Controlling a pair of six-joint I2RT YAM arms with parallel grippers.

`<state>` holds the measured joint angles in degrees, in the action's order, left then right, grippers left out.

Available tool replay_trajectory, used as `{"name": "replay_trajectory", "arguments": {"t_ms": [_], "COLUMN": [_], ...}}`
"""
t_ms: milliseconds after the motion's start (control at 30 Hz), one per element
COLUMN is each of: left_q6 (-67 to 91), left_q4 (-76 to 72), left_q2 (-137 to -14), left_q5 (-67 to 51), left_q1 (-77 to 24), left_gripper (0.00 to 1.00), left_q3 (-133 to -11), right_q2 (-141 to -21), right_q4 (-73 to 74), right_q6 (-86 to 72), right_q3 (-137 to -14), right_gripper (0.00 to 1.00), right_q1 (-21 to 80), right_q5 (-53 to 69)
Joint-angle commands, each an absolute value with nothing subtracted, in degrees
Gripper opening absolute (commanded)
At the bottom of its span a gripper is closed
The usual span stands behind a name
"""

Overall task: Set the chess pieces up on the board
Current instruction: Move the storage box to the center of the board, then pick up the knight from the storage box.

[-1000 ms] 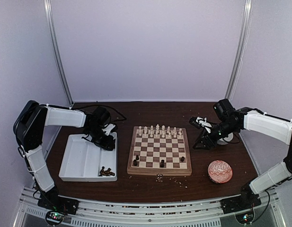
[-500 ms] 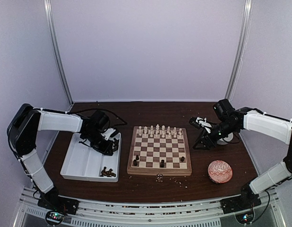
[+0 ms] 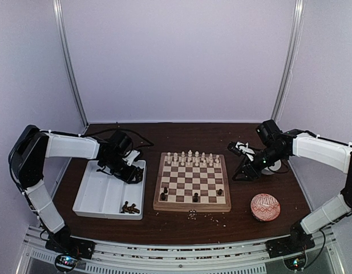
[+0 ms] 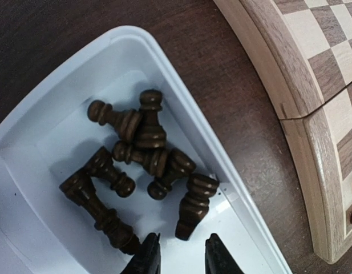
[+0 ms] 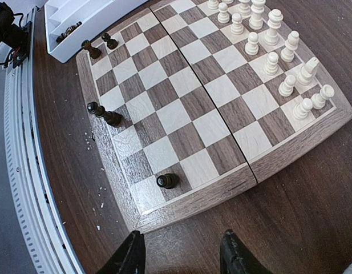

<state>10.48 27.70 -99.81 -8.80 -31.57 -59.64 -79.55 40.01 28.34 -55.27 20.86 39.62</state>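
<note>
The board (image 3: 192,184) lies mid-table. Cream pieces (image 3: 190,158) stand in its two far rows; they also show in the right wrist view (image 5: 278,51). Dark pieces stand near its front edge: two at the left (image 3: 164,194), one in the middle (image 3: 195,198) and one at the right (image 3: 219,192). Several dark pieces (image 4: 147,160) lie on their sides in the white tray's (image 3: 101,194) near right corner (image 3: 128,208). My left gripper (image 4: 181,260) is open and empty above the tray, with several lying pieces (image 4: 194,205) just ahead of its fingertips. My right gripper (image 5: 181,254) is open and empty over bare table beside the board's right edge.
A red patterned ball (image 3: 265,206) sits at the front right. A white round object (image 3: 269,164) lies by the right arm. Pale crumbs (image 3: 193,214) lie in front of the board. The tray's rim (image 4: 181,114) runs close to the board's left edge (image 4: 278,74).
The left arm has shifted, and its gripper moved slightly right over the tray. The tray has turned a little, its far end nearer the board. The right arm has barely moved.
</note>
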Motion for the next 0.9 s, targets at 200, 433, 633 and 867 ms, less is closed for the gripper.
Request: {"name": "replay_trajectory", "arguments": {"t_ms": [200, 433, 633, 867], "left_q6": [8.5, 8.8, 11.3, 9.6], "left_q4": [22.3, 24.1, 32.5, 47.8], "left_q2": [-104.2, -103.6, -94.5, -86.9], "left_q5": [-9.9, -8.2, -7.1, -17.0], "left_q1": [-31.8, -32.5, -32.8, -33.2], "left_gripper": [0.21, 0.07, 0.02, 0.01], "left_q3": [-61.3, -61.0, -60.2, -66.1], "right_q2": [-79.6, -79.8, -78.3, -75.8], "right_q4": [40.5, 40.6, 41.7, 48.0], "right_q6": [28.8, 28.8, 29.1, 33.3], "right_q3": [-56.7, -56.8, -58.1, -67.9], "right_gripper": [0.46, 0.46, 0.46, 0.46], "right_q1": [20.8, 20.8, 21.0, 27.8], "right_q5": [39.4, 39.4, 41.8, 40.4]}}
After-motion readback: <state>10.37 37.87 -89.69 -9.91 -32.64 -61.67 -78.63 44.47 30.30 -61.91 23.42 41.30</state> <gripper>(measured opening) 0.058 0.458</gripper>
